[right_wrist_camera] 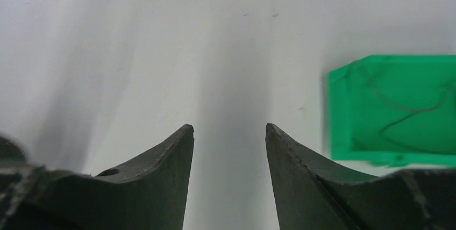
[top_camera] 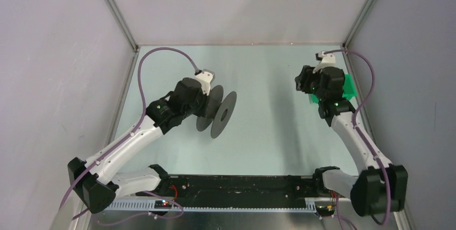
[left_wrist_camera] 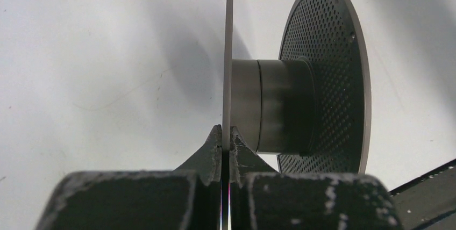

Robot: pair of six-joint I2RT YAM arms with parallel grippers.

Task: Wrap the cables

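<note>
Clerk: Item one, left hand?

Checker: Closed on the spool. Its two fingers pinched the near flange edge-on. The spool was dark grey, with a smooth hub and a perforated far flange. Its axis lay level over the left half of the bench. Whether its rims touched the bench could not be told.

Clerk: Item two, right hand?

Checker: Open and holding nothing. A clear gap stood between the fingertips, with bare bench showing through it.

Clerk: Item three, the cable?

Checker: One thin dark thread lay in loose curves inside the green tray. The tray sat at the far right of the bench, just beside the right hand and apart from its fingers. In the top view that arm partly covered it.

Clerk: Any cable on the spool?

Checker: The hub showed bare.
</note>
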